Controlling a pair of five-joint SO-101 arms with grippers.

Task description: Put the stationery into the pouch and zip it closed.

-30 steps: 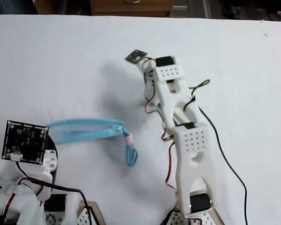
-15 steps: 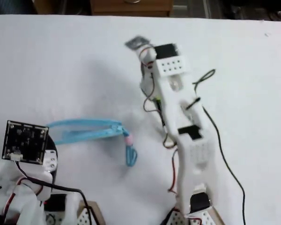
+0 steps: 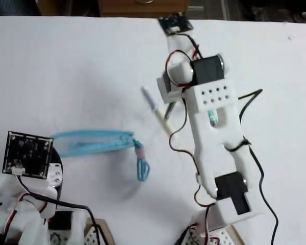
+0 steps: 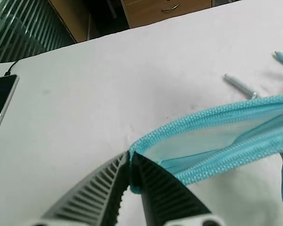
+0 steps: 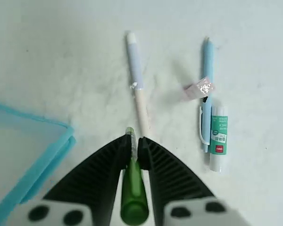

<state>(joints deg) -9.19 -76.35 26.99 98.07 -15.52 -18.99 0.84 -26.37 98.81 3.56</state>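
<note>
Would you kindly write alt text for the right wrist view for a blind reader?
The right claw is shut on a green pen over a white table. Nearby lie a white-and-lilac pen, a blue pen, a glue stick and the blue pouch.

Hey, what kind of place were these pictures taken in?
Probably an office or lab workbench. A white-covered table carries two small white robot arms. A wooden drawer cabinet stands behind it, and a phone with a cable lies near the table's edge.
</note>
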